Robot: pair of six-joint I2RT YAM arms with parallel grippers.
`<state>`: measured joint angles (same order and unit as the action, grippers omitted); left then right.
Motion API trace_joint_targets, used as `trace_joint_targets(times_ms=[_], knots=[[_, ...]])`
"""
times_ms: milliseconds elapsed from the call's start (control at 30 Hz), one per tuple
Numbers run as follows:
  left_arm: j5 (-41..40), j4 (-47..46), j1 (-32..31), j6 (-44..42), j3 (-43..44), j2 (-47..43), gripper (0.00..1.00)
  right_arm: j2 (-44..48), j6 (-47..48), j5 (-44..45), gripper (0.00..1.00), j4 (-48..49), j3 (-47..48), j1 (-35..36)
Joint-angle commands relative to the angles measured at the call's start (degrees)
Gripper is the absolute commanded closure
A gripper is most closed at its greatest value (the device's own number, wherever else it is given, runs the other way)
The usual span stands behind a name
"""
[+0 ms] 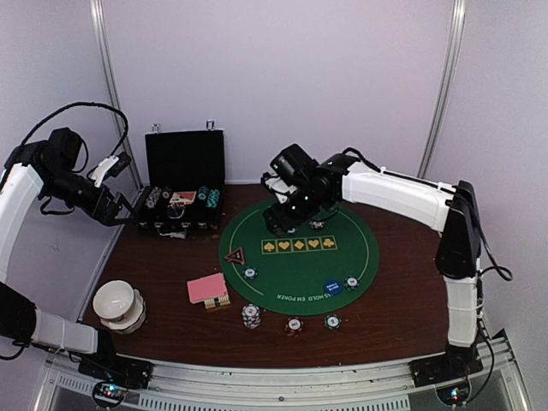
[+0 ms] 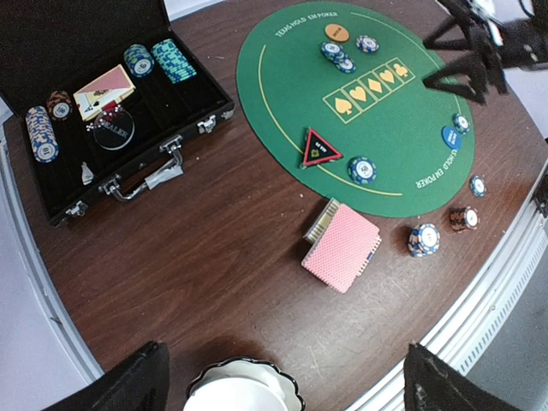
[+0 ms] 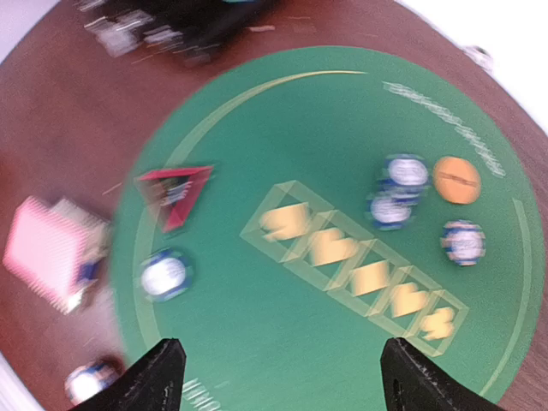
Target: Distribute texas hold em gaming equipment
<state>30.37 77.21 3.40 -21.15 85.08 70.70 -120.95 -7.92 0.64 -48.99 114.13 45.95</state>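
Note:
A round green poker mat [image 1: 300,261] lies mid-table. On it are a red triangle marker [image 1: 235,255], a blue disc [image 1: 332,287], an orange disc [image 2: 337,32] and several stripe-edged chips [image 2: 339,56]. Pink-backed cards [image 1: 208,288] lie neatly stacked on a small patterned box left of the mat. More chips [image 1: 251,316] stand along the near edge. My right gripper [image 1: 278,224] hovers open and empty over the mat's far side; its wrist view [image 3: 287,385] is blurred. My left gripper [image 1: 120,210] is open and empty, high at the left by the case; its wrist view [image 2: 282,394] looks down on the table.
An open black case [image 1: 182,184] holding chip stacks and a card box stands at the back left. A white bowl on a dark-rimmed saucer [image 1: 117,304] sits at the near left, below my left gripper. Grey walls and posts stand behind the table.

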Motion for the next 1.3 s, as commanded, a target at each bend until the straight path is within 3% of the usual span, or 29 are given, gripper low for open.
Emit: trace_joint_targets(times_ms=[0, 200, 533, 1267], knots=[[0.1, 0.2, 0.3, -0.9, 1.0, -1.0, 0.02, 4.2, -1.4, -3.7, 0.16, 4.3, -9.5, 10.1], [0.6, 0.2, 0.3, -1.1, 1.0, -1.0, 0.02, 1.6, -2.2, -5.8, 0.1, 4.5, -12.0, 21.1], [0.6, 0.3, 0.3, -1.4, 1.0, -1.4, 0.02, -4.3, -0.8, -4.4, 0.07, 1.9, -9.9, 23.1], [0.6, 0.3, 0.3, -1.3, 1.1, -1.3, 0.02, -7.6, -1.2, -6.0, 0.3, 1.5, -8.1, 22.5]])
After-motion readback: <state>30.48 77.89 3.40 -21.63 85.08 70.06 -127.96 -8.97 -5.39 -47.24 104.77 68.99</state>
